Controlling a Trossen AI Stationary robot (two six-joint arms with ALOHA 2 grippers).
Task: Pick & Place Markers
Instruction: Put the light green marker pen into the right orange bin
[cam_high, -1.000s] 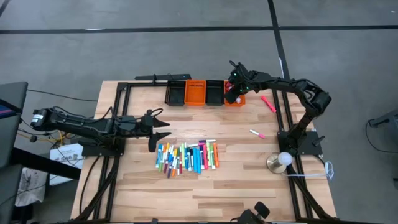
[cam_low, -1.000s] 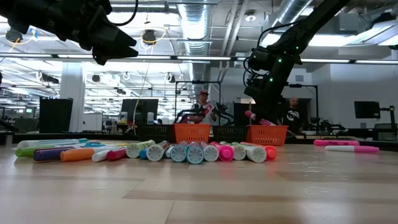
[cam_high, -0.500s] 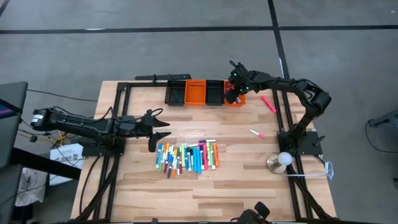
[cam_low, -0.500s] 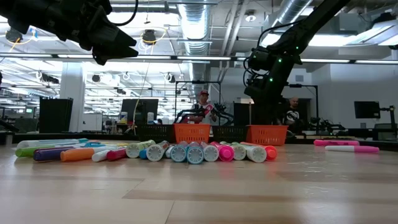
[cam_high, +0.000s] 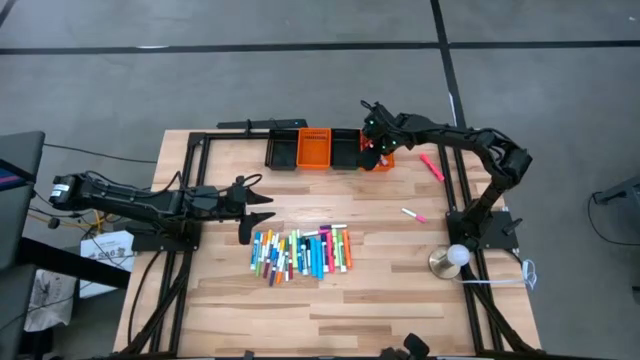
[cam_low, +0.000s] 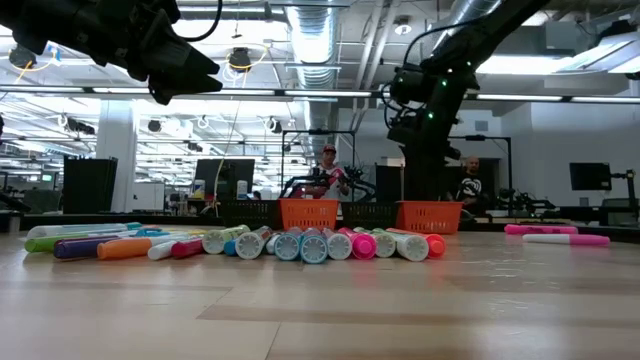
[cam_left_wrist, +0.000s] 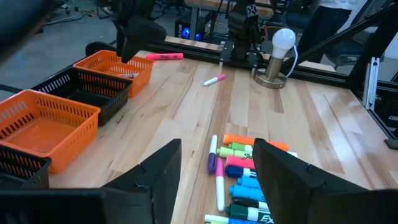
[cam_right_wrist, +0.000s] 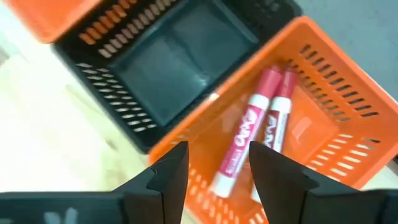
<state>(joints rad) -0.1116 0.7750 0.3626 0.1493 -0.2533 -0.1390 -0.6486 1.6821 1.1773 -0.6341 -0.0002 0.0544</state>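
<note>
Your left gripper (cam_high: 252, 208) hangs unclenched and empty beside the heap of mixed-colour capped markers (cam_high: 300, 252). Beyond the heap, your right gripper (cam_right_wrist: 213, 163), released, hovers over the end orange bin (cam_right_wrist: 323, 93) where two red markers (cam_right_wrist: 258, 127) lie. Judging by this, a drop is done; next, fetch another marker.

The right gripper (cam_right_wrist: 213, 180) hangs above an orange bin (cam_right_wrist: 323, 74), fingers (cam_right_wrist: 163, 177) apart and empty. Two red markers (cam_right_wrist: 256, 127) lie side by side, touching, on the bin's floor. An empty black bin (cam_right_wrist: 168, 68) adjoins it. Both bins rest on the table (cam_right_wrist: 43, 130).
</note>
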